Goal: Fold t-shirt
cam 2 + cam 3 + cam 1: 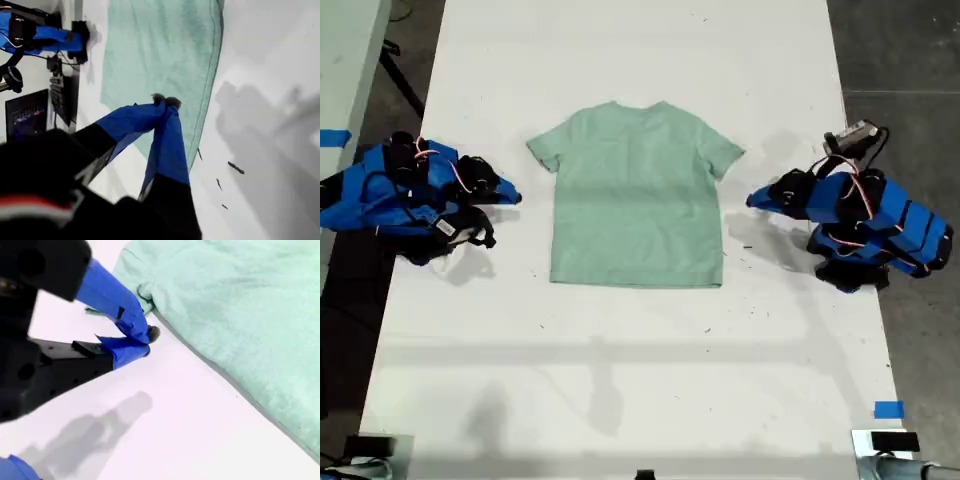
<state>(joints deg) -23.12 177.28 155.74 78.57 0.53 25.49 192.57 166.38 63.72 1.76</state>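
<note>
The pale mint-green t-shirt (635, 195) lies spread flat on the white table (620, 380), collar toward the exterior view's top. My first gripper (752, 200) is shut and empty at the exterior view's right, just off the shirt's side edge. In the first wrist view its blue fingertips meet at my first gripper (166, 102), in front of the t-shirt (160, 55). My second gripper (513, 197) is at the exterior view's left, also shut and empty. In the second wrist view, my second gripper (149, 337) sits on bare table beside the sleeve of the t-shirt (240, 315).
Dark floor borders the table on both sides of the exterior view. Blue tape marks (888, 410) sit near the table's lower right corner in that view. A dark screen (27, 117) stands beyond the far arm. Small dark specks (235, 168) dot the table.
</note>
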